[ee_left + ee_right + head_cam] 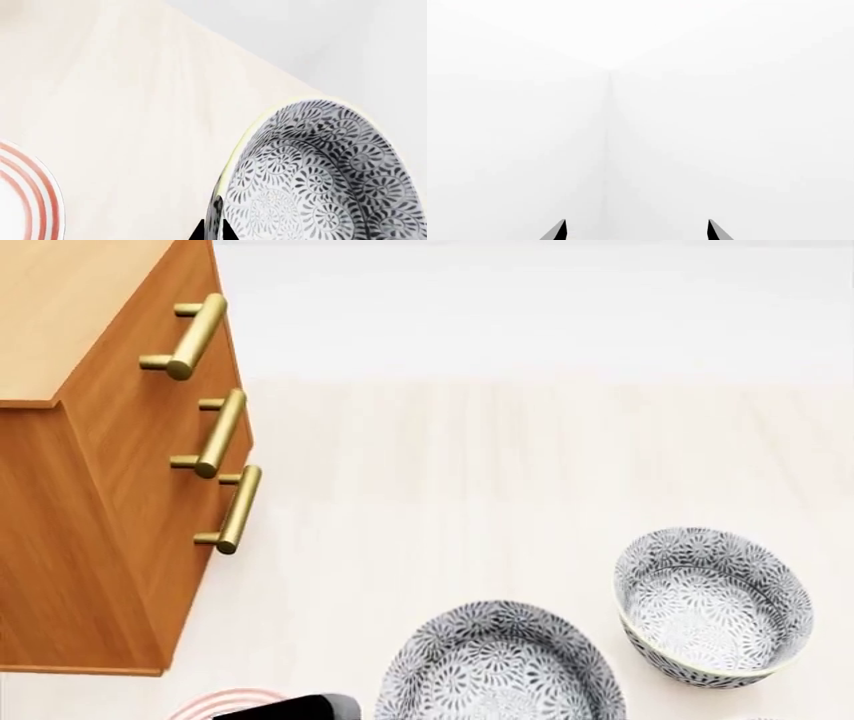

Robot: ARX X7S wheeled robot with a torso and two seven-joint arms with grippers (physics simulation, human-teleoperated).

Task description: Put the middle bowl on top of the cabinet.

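Observation:
The middle bowl [320, 180], deep and white with a dense dark-grey petal pattern and a pale rim, fills the near side of the left wrist view. My left gripper [213, 231] is shut on its rim, one black fingertip on each side of the wall. The head view has this bowl [501, 670] low in the centre, looking large and close. At the left stands the orange-brown cabinet [80, 490], its flat top [67, 310] bare. My right gripper [635, 230] is open, holds nothing and faces only white walls.
Another patterned bowl [714, 605] rests on the pale floor to the right. A flat white plate with red rings [27, 195] lies near the cabinet's foot [214, 705]. Three brass bar handles [214, 430] stick out from the cabinet front. A black part of my left arm [287, 708] shows low in the head view.

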